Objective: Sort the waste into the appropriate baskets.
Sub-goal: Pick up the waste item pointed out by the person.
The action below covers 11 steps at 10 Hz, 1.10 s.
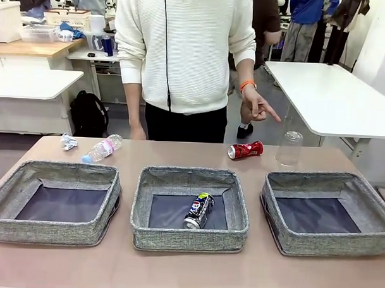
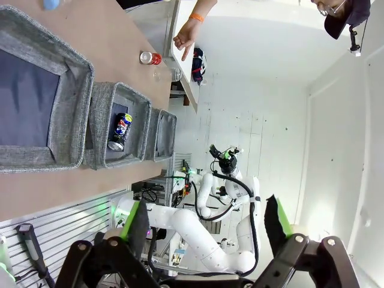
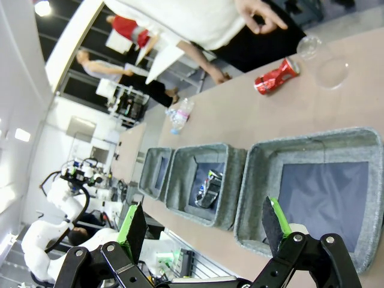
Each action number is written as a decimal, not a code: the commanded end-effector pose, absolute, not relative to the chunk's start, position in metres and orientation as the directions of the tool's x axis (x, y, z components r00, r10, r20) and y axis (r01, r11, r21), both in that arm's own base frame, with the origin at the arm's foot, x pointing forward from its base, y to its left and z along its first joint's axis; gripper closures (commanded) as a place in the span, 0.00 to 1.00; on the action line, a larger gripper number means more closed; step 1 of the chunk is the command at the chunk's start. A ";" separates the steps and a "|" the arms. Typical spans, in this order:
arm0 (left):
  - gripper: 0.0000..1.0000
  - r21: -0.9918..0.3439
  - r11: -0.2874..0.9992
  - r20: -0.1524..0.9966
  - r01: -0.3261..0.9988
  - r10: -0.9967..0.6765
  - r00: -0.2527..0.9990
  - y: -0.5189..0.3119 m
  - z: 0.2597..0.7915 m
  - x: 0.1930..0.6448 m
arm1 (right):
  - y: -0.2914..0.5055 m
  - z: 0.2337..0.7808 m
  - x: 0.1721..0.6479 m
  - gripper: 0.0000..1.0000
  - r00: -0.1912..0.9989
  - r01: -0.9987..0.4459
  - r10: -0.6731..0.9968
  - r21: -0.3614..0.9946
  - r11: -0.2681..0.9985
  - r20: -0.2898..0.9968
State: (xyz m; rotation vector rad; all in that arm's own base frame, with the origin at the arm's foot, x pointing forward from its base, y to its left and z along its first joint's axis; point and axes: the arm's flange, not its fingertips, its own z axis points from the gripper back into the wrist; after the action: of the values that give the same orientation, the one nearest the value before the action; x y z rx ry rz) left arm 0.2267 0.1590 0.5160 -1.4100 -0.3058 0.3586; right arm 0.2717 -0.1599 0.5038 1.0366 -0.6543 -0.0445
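Left gripper [image 2: 207, 225]: jaws spread wide, nothing between the green pads, clear of the table [image 1: 188, 273].
Right gripper [image 3: 205, 228]: jaws likewise wide and holding nothing, clear of the table.
Right basket [image 3: 258, 186]: the closest bin to the right gripper, just ahead of it in the right wrist view. Its dark bottom is bare.
Middle basket [image 1: 189, 239]: next in the row, straight ahead beyond the gap between the right gripper's fingers. It holds one thing.
Left basket [image 1: 50, 234]: the farthest bin from the right gripper and the nearest one ahead of the left gripper. Its bottom is bare.
Pepsi can [image 1: 199, 210]: on its side on the middle basket's bottom, close to the wall on the grippers' side, well apart from both grippers.
Crushed red can [image 1: 245, 149]: on its side on the bare table past the basket row, farther from the right gripper than the right basket, beyond the gap between the middle and right baskets.
Clear plastic cup [image 1: 290, 148]: stands near the red can, beyond the right basket. I cannot tell which end is up.
Small bottle [image 1: 102, 148]: on its side past the left basket, far from the right gripper.
Paper ball [image 1: 68, 141]: near the bottle, at the table's far corner.
Person's hand [image 1: 257, 108]: in the air over the far edge, above the red can, with one finger stretched out.
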 end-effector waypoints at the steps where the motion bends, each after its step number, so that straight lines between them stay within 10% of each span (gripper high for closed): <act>1: 0.00 -0.993 0.117 0.018 -0.034 0.418 0.908 0.161 0.517 0.226 | -0.148 0.502 0.290 0.00 0.783 -0.485 -0.038 0.647 0.588 0.621; 3: 0.00 -0.993 0.117 0.018 -0.034 0.418 0.908 0.161 0.517 0.226 | -0.131 0.498 0.344 0.00 0.361 -0.915 0.256 0.289 0.280 0.897; 5: 0.00 -0.993 0.117 0.018 -0.034 0.418 0.908 0.161 0.517 0.226 | -0.095 0.504 0.387 0.00 0.156 -0.985 0.419 0.109 0.133 0.895; 6: 0.00 -0.993 0.117 0.018 -0.034 0.418 0.908 0.161 0.517 0.226 | -0.082 0.503 0.398 0.00 0.161 -0.982 0.437 0.099 0.161 0.885; 7: 0.00 -0.993 0.117 0.018 -0.034 0.418 0.908 0.161 0.517 0.226 | -0.072 0.499 0.419 0.00 0.362 -0.797 0.469 0.007 0.604 0.806; 8: 0.00 -0.993 0.117 0.018 -0.034 0.418 0.908 0.161 0.517 0.226 | -0.073 0.504 0.380 0.00 0.432 -0.889 0.399 0.307 0.340 0.809; 11: 0.00 -0.993 0.117 0.018 -0.034 0.418 0.908 0.161 0.517 0.226 | -0.075 0.499 0.417 0.00 0.357 -0.855 0.533 0.039 0.517 0.767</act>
State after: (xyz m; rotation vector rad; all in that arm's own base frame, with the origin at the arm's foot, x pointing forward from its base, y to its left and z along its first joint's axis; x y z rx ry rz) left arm 0.2267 0.1595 0.5162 -1.4095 -0.3067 0.3591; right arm 0.4059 -0.0732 0.5038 0.6616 -0.7413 0.9681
